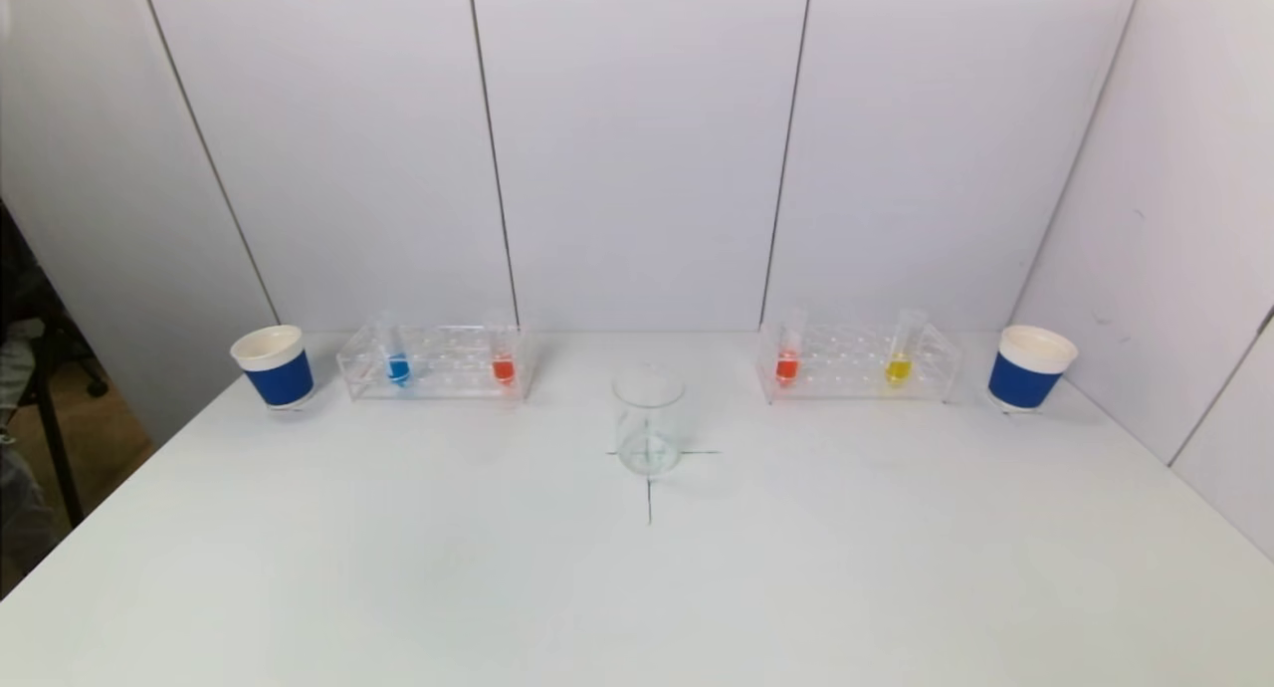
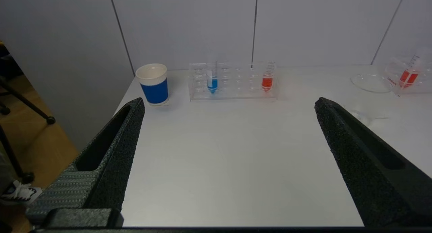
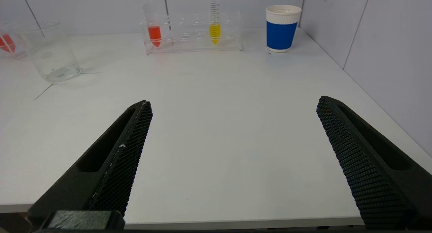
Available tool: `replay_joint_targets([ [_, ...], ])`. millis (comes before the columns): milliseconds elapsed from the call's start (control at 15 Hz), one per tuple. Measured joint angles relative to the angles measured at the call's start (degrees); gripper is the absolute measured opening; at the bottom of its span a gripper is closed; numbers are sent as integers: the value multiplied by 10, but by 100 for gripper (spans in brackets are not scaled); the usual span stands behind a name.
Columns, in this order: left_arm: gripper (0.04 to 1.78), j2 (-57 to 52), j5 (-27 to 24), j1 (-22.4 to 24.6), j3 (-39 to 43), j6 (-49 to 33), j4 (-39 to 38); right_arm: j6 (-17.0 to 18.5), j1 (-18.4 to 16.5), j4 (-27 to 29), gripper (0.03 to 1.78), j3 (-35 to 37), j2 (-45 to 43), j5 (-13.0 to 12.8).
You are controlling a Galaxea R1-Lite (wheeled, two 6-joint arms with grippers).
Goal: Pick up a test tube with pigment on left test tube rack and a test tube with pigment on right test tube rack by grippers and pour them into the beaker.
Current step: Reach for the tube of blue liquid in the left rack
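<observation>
Nothing is done yet: the left hand (image 2: 229, 104) and right hand (image 3: 234, 103) hang wide open near the white surface's (image 1: 637, 587) front edge, pigment tubes racked, the clear glass beaker (image 1: 648, 421) between both racks holding no pigment.

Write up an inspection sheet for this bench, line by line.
Surface: white table with a black cross marked under the beaker.
Job's things: left rack holds a blue tube and a red tube; right rack holds a red tube and a yellow tube; clear beaker stands between the racks, nearer the robot.
Clutter: a blue-sleeved paper cup outside the left rack, another outside the right rack.
Grippers: left gripper and right gripper open, holding nothing, at the table's near edge.
Cables: nothing seen.
Surroundings: white panel walls; dark stand legs on the floor at the left.
</observation>
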Motion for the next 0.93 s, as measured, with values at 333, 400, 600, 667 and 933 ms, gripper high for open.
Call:
replay_joint_targets([
  [333,176,233,4,0,-26,-1,-208,0,0,0,177,0,0,0],
  [400,176,278,5,0,-29,-2,-248,0,0,0,177,0,0,0],
  [600,176,411,1,2,-30,-4,-370,0,0,0,177,0,0,0],
  [667,176,454,0,3,-32,-4,-413,0,0,0,177,0,0,0],
  [933,176,627,-5,4,-54,-3,-570,0,0,0,177,0,0,0],
])
